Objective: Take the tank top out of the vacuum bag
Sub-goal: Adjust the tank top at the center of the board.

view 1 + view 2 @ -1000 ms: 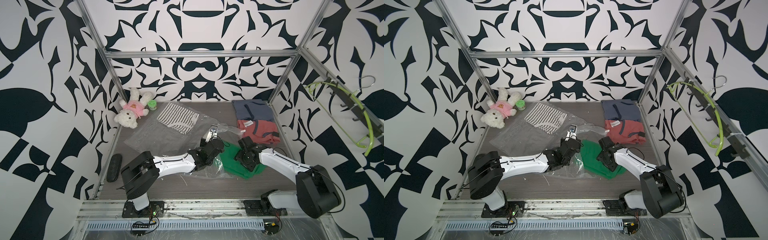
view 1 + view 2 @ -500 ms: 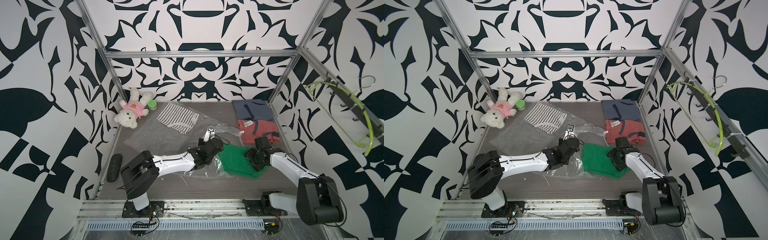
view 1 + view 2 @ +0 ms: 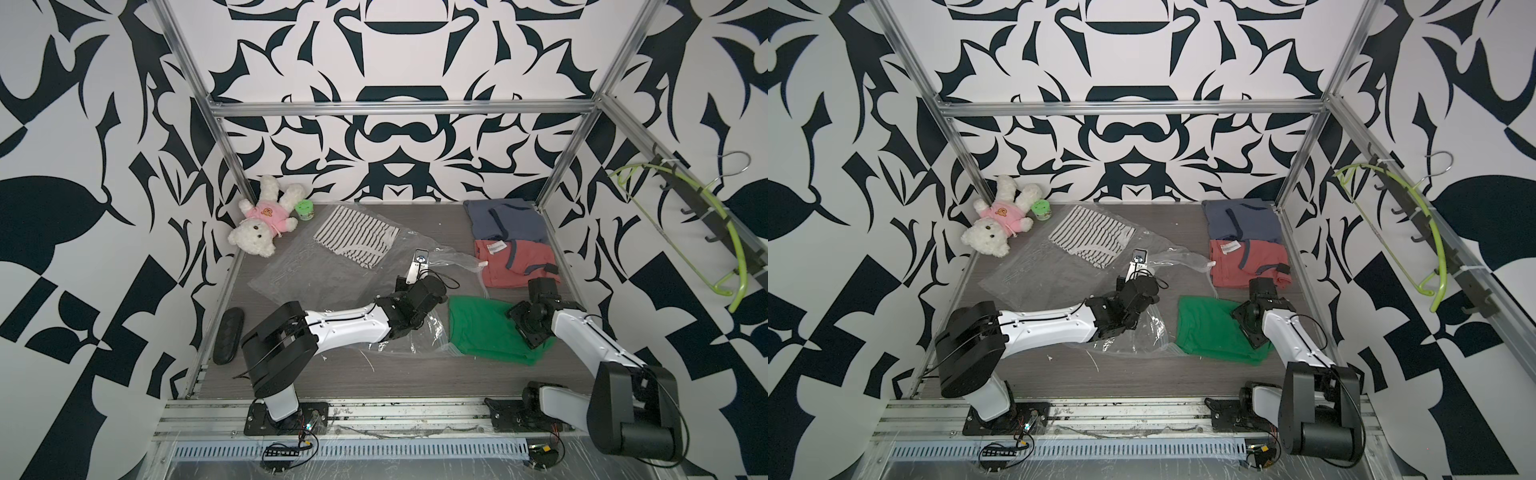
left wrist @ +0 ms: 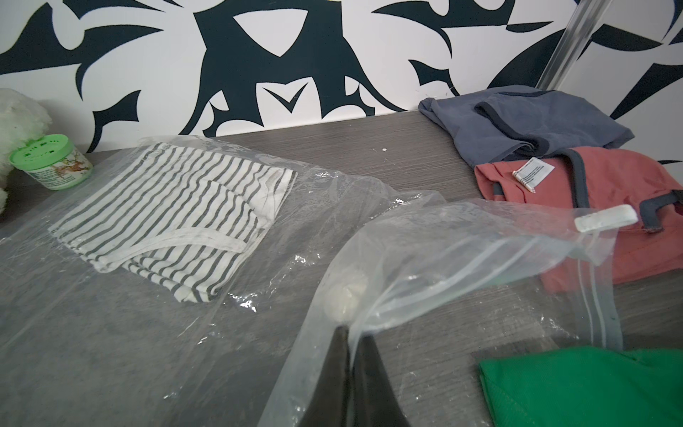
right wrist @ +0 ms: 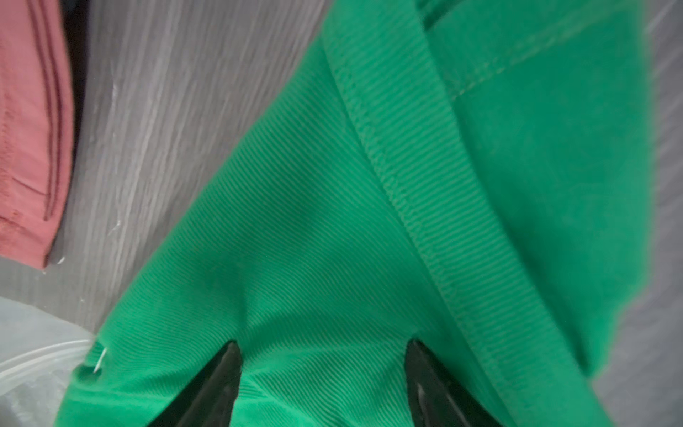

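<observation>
The green tank top [image 3: 478, 332] [image 3: 1208, 328] lies flat on the table right of centre, its left edge just beside the mouth of the vacuum bag [image 3: 428, 336] [image 3: 1142, 332]. In the left wrist view my left gripper [image 4: 349, 329] is shut on a fold of the clear vacuum bag [image 4: 425, 251], lifting it. A white slider clip [image 4: 606, 218] sits on the zip edge. My right gripper [image 5: 321, 344] is open, both fingertips [image 5: 225, 355] resting on the tank top [image 5: 332, 222], with ribbed cloth between them. In a top view the right gripper [image 3: 521, 320] is over the top's right part.
A striped shirt [image 3: 355, 235] lies in the same clear bag at the back. Blue-grey [image 3: 505, 222] and red [image 3: 515, 266] shirts are stacked back right. A teddy bear [image 3: 262, 220] and green jar [image 3: 304, 208] sit back left. A black case [image 3: 227, 334] lies at the left edge.
My right arm has moved to the right, and the green tank top has slid with it away from the bag. The left gripper has kept its hold on the bag.
</observation>
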